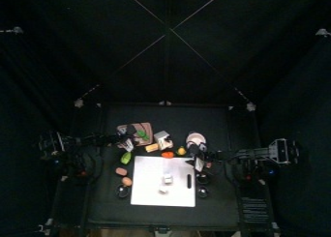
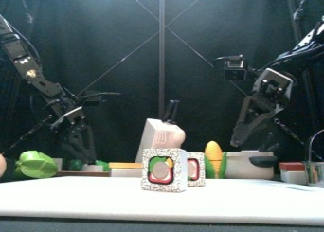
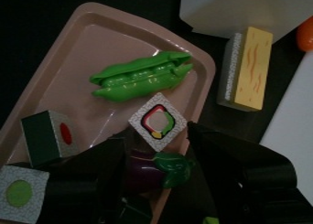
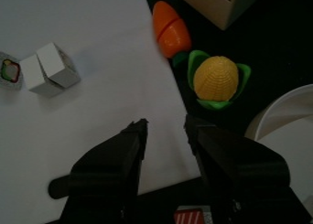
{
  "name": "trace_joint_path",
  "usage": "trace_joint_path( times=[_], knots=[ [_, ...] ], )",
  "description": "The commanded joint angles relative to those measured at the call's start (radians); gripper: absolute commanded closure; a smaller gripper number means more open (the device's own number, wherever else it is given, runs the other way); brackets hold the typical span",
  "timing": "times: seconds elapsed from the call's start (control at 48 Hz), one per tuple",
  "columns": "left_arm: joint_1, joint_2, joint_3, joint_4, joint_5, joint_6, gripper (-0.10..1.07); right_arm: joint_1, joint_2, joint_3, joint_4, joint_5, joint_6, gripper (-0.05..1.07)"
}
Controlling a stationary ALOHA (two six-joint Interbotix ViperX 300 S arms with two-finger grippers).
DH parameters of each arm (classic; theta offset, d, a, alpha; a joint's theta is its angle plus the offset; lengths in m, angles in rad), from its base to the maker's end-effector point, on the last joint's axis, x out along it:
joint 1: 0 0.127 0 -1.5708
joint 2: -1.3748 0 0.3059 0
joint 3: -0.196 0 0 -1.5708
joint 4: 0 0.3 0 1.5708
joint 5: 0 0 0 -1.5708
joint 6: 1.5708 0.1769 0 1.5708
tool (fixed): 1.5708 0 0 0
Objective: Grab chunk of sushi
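From above, a white rectangular cutting board (image 1: 163,181) lies at the table's front middle with three small sushi blocks (image 1: 167,186) on it, well apart from both arms. The left gripper (image 1: 126,144) hangs over a pink plastic tray (image 1: 134,131) of toy food.

At table height, two square sushi pieces (image 2: 172,169) stand upright, one a little way behind the other; the near one has a white rice face speckled with colour around a red and green filling. A yellow toy corn cob in green husk (image 2: 214,159) stands just behind them, below the right gripper.

The left wrist view shows that gripper (image 3: 156,164) with jaws spread wide, holding nothing. Just beyond the jaws lies a square sushi chunk (image 3: 156,123), white with a green, yellow and red centre. A green pea pod (image 3: 141,75) lies farther out on the tray.

In the right wrist view, the right gripper (image 4: 167,129) has a narrow gap between its jaws and grips nothing; the board's sushi sits well off to one side.
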Motion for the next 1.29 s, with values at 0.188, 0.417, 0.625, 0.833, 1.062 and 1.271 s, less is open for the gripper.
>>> trace_joint_path(
  times=[0.188,0.417,0.625,0.833,1.062,1.271],
  knots=[
    [-0.164,-0.097,-0.046,0.005,0.054,0.000,0.11,-0.002,-0.003,-0.023,0.003,-0.005,0.002,0.25],
    [-0.364,-0.120,-0.106,-0.002,0.054,-0.002,0.11,-0.002,0.009,-0.031,0.000,-0.003,0.000,0.25],
    [-0.517,-0.043,-0.210,-0.014,0.064,0.000,0.11,0.000,0.012,-0.031,0.002,-0.003,0.000,0.25],
    [-0.583,0.121,-0.322,-0.015,0.069,-0.002,0.11,0.000,0.011,-0.032,0.003,-0.002,0.002,0.25],
    [-0.598,0.250,-0.434,-0.014,0.118,-0.003,0.11,0.003,0.011,-0.031,0.003,0.002,0.000,0.25],
    [-0.600,0.293,-0.494,-0.061,0.181,-0.005,0.10,0.003,0.011,-0.031,0.005,0.002,0.002,0.25]
  ],
)
